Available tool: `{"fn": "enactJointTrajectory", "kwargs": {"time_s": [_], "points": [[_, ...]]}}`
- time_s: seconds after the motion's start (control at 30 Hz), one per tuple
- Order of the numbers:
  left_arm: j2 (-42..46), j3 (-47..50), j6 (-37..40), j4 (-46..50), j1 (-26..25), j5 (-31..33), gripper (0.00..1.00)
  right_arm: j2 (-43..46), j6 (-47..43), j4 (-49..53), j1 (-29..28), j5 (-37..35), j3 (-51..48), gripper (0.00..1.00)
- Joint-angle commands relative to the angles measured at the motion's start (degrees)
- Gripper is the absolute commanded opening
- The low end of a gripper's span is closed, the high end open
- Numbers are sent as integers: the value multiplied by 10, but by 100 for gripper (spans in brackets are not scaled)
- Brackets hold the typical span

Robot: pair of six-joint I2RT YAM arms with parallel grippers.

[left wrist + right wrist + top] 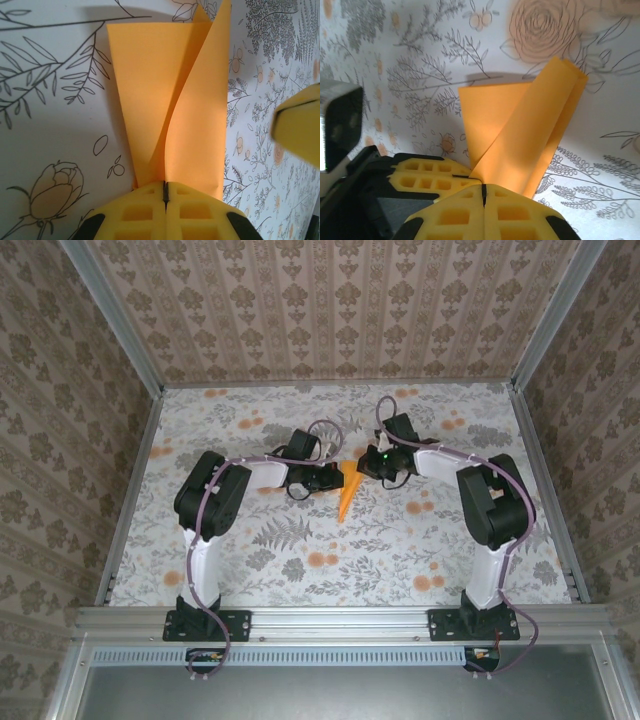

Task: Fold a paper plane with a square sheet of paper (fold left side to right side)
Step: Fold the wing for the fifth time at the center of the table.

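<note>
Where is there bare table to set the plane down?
Free: near strip of table between the arm bases, below the paper plane; far strip along the back wall. Crowded: centre, where left tool and right tool meet at it.

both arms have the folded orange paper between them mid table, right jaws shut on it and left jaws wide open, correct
Not quite: the left jaws are shut on the orange paper too, as the left wrist view shows. The rest holds.

Left gripper (326, 478) and right gripper (366, 466) crowd paper plane (346, 496).
</note>
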State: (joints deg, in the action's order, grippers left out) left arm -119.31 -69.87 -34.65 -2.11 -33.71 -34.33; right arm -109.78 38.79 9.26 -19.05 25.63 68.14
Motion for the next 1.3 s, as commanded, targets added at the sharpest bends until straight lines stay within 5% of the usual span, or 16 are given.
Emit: {"fn": "enactJointTrajectory", "kwargs": {"time_s": [0.0, 0.73, 0.87, 1.07, 1.27], "points": [[-20, -8, 18, 32, 4, 26, 0, -26, -5, 1, -7, 8, 20, 4], [-14, -7, 21, 54, 6, 41, 0, -83, -26, 44, -7, -25, 36, 0], [13, -2, 20, 48, 6, 31, 7, -84, -33, 73, -7, -38, 31, 0], [80, -4, 33, 82, 8, 41, 34, -88, -35, 78, -7, -40, 20, 0], [146, 34, 13, 94, 5, -1, 29, -86, -36, 73, -8, -37, 21, 0]]}}
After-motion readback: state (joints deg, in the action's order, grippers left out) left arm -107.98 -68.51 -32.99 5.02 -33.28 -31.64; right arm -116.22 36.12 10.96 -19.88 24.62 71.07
